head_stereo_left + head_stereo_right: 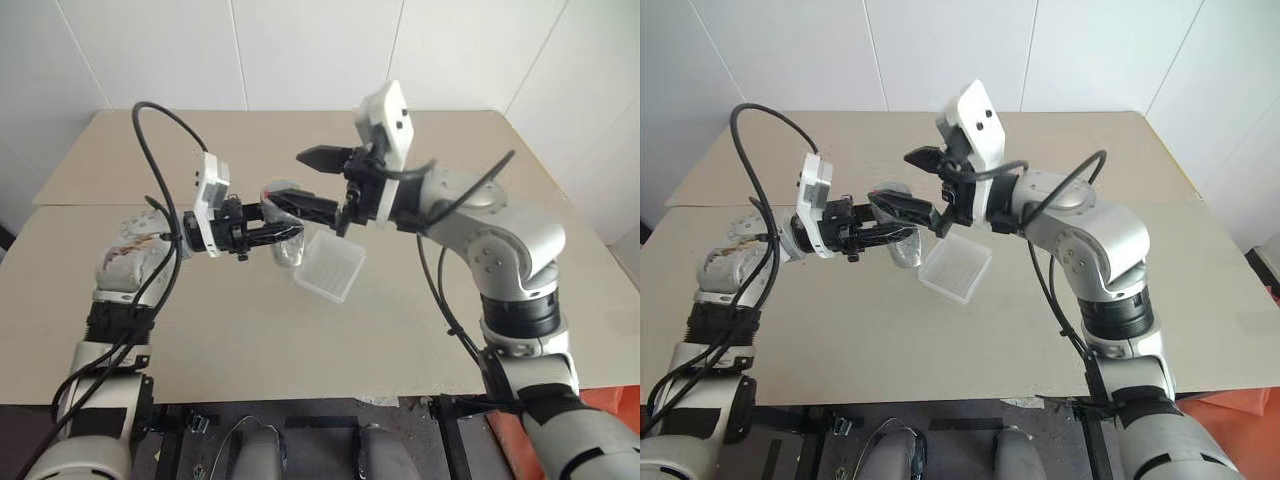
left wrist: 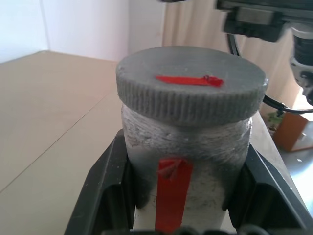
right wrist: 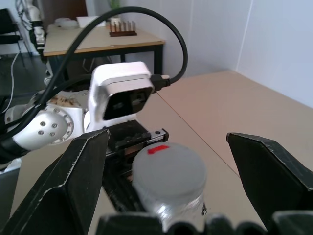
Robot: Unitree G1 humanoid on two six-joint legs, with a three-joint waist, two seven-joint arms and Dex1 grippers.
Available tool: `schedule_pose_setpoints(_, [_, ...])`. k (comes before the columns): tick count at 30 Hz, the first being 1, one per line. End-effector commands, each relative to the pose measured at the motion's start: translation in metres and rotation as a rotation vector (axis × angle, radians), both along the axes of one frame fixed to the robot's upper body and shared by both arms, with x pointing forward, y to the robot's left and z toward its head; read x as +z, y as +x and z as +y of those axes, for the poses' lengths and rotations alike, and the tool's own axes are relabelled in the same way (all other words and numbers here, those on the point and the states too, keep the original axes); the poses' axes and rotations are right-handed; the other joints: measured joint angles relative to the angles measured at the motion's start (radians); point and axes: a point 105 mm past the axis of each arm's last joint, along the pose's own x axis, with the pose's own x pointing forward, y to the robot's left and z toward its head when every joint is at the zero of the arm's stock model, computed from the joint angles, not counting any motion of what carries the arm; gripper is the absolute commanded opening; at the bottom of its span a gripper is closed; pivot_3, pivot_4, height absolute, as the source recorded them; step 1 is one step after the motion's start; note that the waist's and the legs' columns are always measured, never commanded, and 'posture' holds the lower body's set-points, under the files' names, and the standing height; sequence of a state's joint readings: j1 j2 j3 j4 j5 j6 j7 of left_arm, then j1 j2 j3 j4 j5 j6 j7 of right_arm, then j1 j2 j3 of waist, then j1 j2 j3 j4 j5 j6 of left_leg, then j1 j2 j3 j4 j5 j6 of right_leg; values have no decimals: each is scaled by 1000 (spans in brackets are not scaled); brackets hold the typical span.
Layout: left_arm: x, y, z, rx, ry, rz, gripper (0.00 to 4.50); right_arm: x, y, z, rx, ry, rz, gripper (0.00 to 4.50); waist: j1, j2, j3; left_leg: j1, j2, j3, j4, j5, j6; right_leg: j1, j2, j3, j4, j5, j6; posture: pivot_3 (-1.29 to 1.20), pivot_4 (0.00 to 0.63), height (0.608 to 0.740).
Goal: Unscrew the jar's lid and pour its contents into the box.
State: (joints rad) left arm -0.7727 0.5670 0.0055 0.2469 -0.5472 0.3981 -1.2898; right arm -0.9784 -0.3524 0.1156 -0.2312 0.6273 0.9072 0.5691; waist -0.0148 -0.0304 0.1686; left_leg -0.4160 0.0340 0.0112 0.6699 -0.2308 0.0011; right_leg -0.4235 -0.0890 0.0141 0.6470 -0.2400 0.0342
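Above the tan table (image 1: 200,330), the left gripper (image 2: 181,196) is clamped on the jar (image 2: 186,152), holding it up off the surface w/ the lid (image 2: 191,85) still screwed on, red mark on top. Right gripper (image 3: 168,171) is spread wide, one finger each side of the lid, not touching it afaict. Box (image 1: 332,265) sits on the table just beside/below the jar, looks tilted tbh.

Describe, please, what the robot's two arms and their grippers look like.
Both arms are silver-grey with black joint sections and loose black cables. The left gripper and the right gripper each have two black, angular fingers, with a white boxy camera housing mounted at the wrist.
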Motion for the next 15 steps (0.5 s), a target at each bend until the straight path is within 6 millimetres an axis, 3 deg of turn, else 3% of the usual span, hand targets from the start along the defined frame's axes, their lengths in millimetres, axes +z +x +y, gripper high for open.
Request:
schedule_pose_setpoints(1, [14, -2, -5, -63, 4, -87, 1947, 3, 0, 4, 3, -20, -14, 4500, 0, 0, 0, 0, 0, 0, 0, 0, 0, 0, 0, 0, 0, 0, 0, 0, 150, 740])
schedule_pose_setpoints(15, [14, 0, -8, -127, 20, -107, 1947, -1, 2, 5, 18, -29, 3, 4500, -1, 0, 0, 0, 0, 0, 0, 0, 0, 0, 0, 0, 0, 0, 0, 0, 150, 740])
